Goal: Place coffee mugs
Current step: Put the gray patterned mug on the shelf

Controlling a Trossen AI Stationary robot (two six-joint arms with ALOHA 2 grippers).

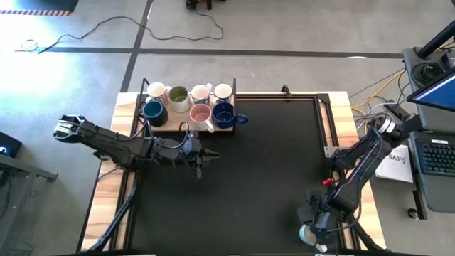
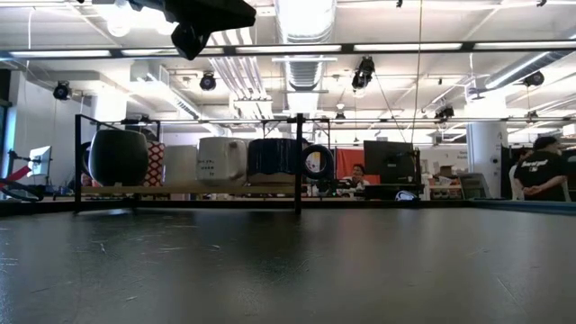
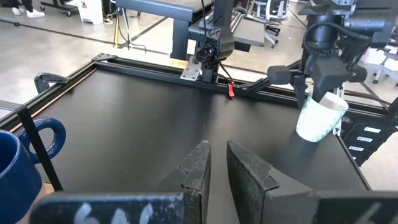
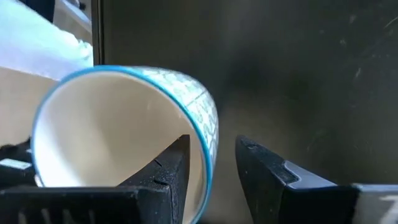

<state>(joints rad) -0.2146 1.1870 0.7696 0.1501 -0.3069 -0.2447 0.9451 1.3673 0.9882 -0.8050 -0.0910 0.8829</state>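
- Right now my right gripper has its fingers pinched on the wall of a white mug with a teal pattern, one finger inside the rim and one outside.
- From above, that mug sits at the near right corner of the black table mat, under my right wrist.
- In the left wrist view the same mug hangs tilted from the right gripper, lifted clear of the mat.
- My left gripper holds nothing; its fingers stand nearly together with only a narrow gap between them.
- It hovers over the left part of the mat, just in front of the wooden shelf at the far left corner.
- Seven mugs stand on that shelf in two rows: at the back a patterned mug, an olive-green-lined mug, and two white mugs.
- In front stand a dark teal-blue mug, a pink mug and a dark blue mug, its handle reaching toward the mat.
- People show in the room beyond the table.
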